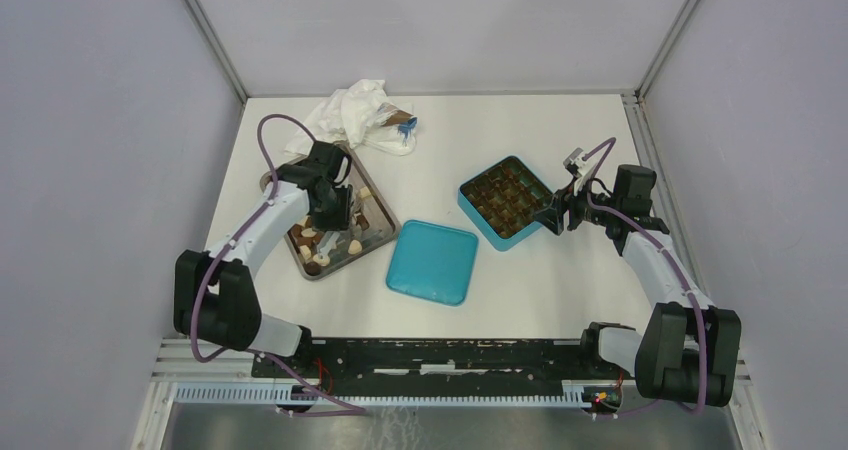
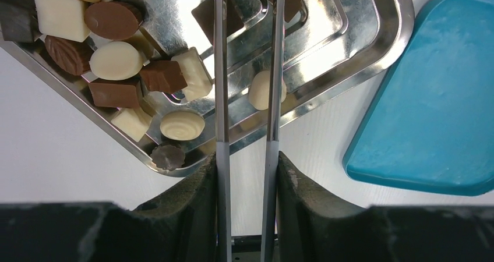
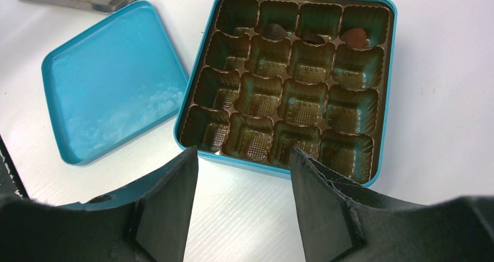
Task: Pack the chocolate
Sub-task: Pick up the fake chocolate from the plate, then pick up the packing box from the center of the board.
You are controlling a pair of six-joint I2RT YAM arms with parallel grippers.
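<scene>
My left arm's fingers (image 2: 222, 70) stand narrowly apart, gripping silver tongs, over the steel tray (image 2: 326, 87) of chocolate (image 2: 116, 60) on the table's (image 1: 520, 130) left. My right fingers (image 3: 169, 209) gape empty beside the teal box (image 3: 244, 159), which holds three pieces.

Left arm (image 1: 262, 228): here's a white shell along the link, with chunky black housings at the joints.
Right arm (image 1: 660, 260): same livery, white link between black joints.
Cables (image 1: 264, 135): purple, one looping high off each arm and running down to the base.
Left gripper (image 2: 247, 17): black body, and look at those two long, thin silver tong arms in its black wedge fingers.
Right gripper (image 3: 243, 154): broad matte-black wedge fingers, edges a little rough.
Base plate (image 1: 450, 355): a scuffed black strip joins the two mounts.
</scene>
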